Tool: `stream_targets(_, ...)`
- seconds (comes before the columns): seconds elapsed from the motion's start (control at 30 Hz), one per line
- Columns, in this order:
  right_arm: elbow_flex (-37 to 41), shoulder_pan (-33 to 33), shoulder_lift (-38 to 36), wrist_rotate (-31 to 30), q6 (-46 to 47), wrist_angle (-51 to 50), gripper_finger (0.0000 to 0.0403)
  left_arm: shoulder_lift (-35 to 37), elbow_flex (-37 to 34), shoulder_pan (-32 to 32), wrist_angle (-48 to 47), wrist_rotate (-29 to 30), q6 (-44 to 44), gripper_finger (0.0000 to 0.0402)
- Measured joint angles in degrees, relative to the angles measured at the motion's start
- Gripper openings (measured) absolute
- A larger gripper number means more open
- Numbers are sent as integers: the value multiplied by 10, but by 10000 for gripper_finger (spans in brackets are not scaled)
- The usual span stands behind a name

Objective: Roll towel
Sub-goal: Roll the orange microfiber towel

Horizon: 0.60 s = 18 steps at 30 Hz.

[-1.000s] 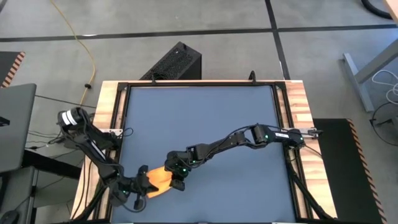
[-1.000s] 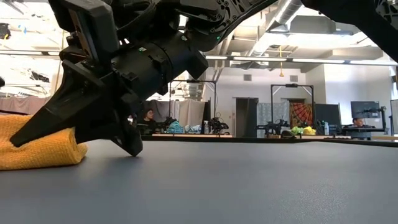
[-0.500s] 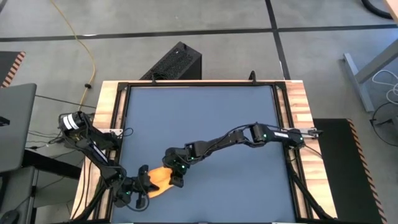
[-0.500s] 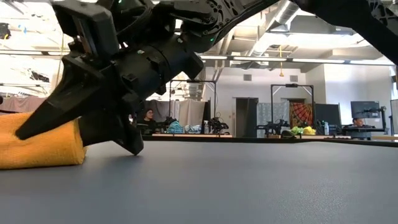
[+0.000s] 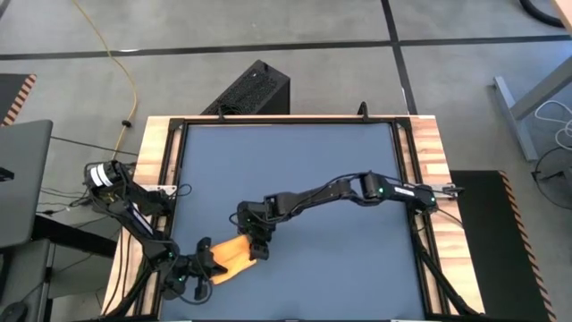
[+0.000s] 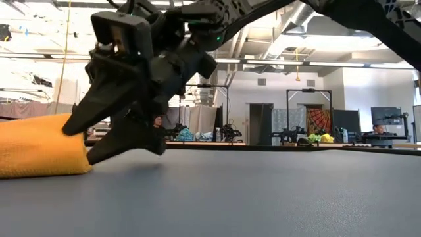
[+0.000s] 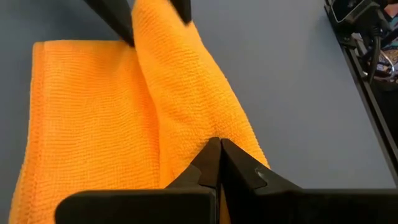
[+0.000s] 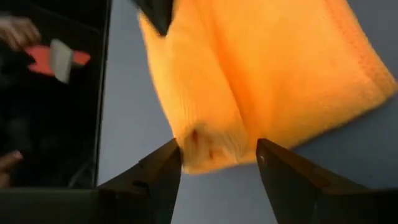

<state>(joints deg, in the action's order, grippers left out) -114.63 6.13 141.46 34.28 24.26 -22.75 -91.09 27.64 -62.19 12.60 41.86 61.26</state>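
Observation:
The yellow-orange towel (image 5: pixel 234 255) lies near the table's near left corner. One part is rolled into a thick ridge (image 7: pixel 186 93); the rest lies flat beside it (image 7: pixel 81 124). My left gripper (image 5: pixel 207 266) is shut at the roll's near-left end. My right gripper (image 5: pixel 256 250) stands open at the roll's other end (image 8: pixel 211 146), one finger on each side of it. In the low view one fingertip (image 6: pixel 69 126) is at the towel's top and the other (image 6: pixel 92 158) is low by the mat. My left gripper lays its shut fingertips (image 7: pixel 219 149) on the rolled ridge of the towel (image 7: pixel 205 134), near its end, slanting down from the table's near left. The towel lies on the mat. Whether any cloth is caught between the tips does not show. My right gripper: I cannot tell whether its open fingers touch the roll's end.
The dark mat (image 5: pixel 340 161) is bare toward the far and right sides. A wooden frame (image 5: pixel 152 161) borders the table. A black box (image 5: pixel 255 89) stands on the floor beyond the far edge. People sit at benches far behind the table in the low view.
My right gripper has opened and let go of the towel's end, rising a little and drawing back toward the far edge. The end of the towel it had pressed flat now stands thicker and rounder.

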Motion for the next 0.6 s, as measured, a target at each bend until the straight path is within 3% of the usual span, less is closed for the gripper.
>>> stream_targets(0.13,0,1,-23,-44,-69,-21,234,0,0,-4,-1,5,22,0)
stream_targets(0.33,0,23,-77,-189,-199,-44,234,0,0,-4,-2,-8,45,0)
stream_targets(0.4,-1,43,-79,-235,-249,-11,234,0,0,-4,-2,-9,46,0)
stream_targets(0.6,-1,97,-63,-255,-408,43,234,1,0,-4,3,-9,50,0)
